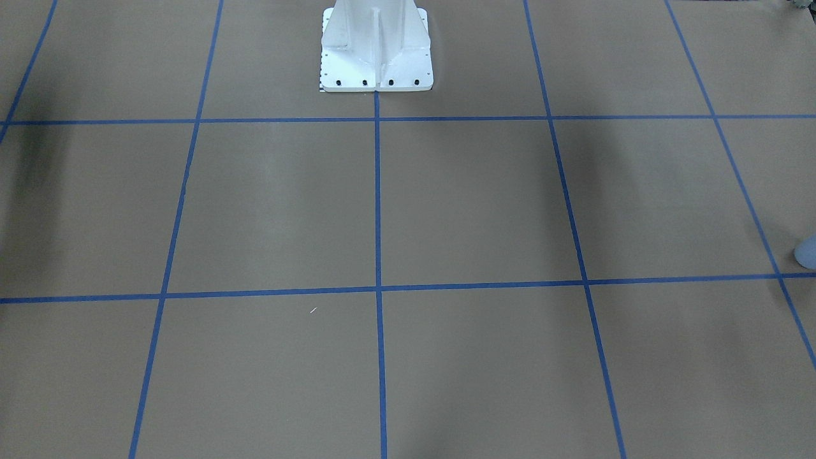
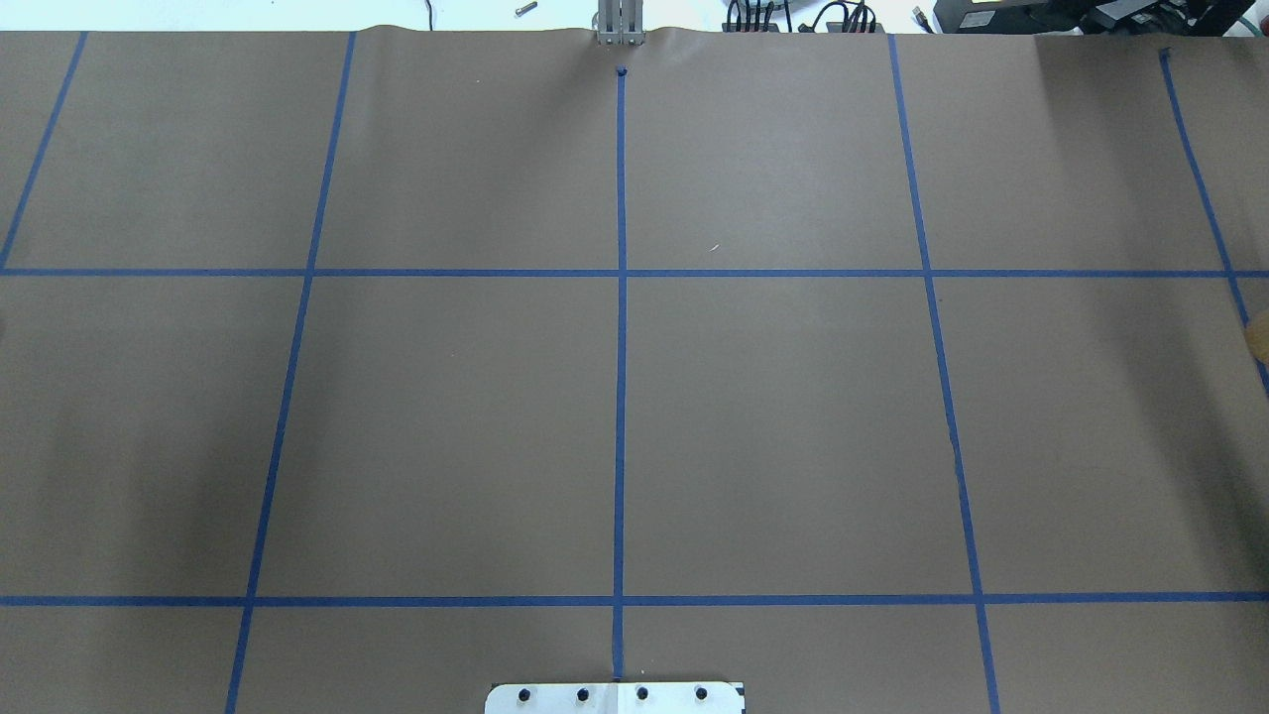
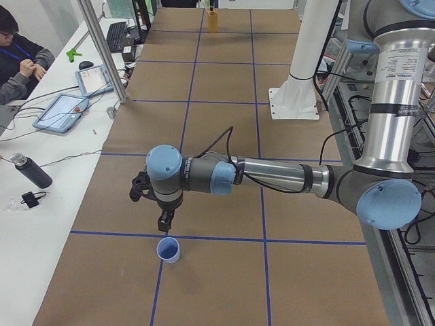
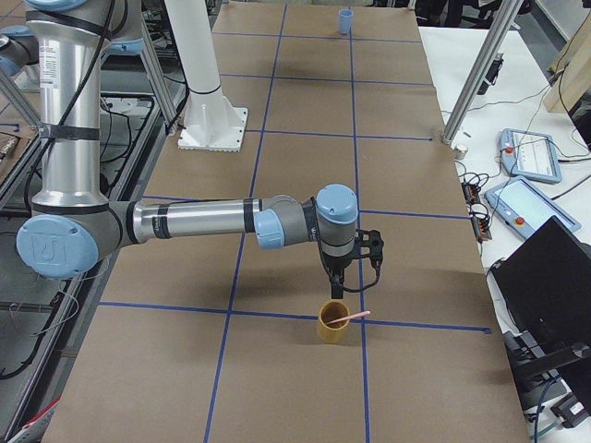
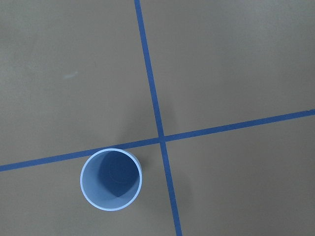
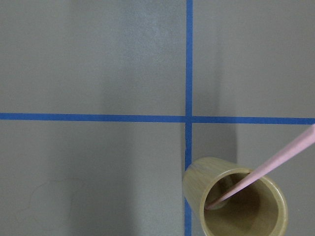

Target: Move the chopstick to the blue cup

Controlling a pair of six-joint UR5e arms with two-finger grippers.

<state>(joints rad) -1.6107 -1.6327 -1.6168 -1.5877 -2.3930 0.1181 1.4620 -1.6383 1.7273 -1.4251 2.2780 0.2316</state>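
Note:
The pale pink chopstick (image 6: 275,160) leans in a tan bamboo-look cup (image 6: 235,201), its top end sticking out over the rim; it also shows in the exterior right view (image 4: 351,317). The light blue cup (image 5: 111,179) stands upright and empty by a tape crossing, seen too in the exterior left view (image 3: 168,250). My left gripper (image 3: 163,223) hangs just above and behind the blue cup. My right gripper (image 4: 338,293) hangs just above the tan cup (image 4: 333,323). Both grippers show only in side views, so I cannot tell whether they are open or shut.
The table is brown paper with a blue tape grid. The white robot base (image 1: 376,51) stands at the table's middle edge. An operator (image 3: 17,54) sits beside a side table with tablets (image 3: 61,112) and a dark bottle (image 3: 30,171).

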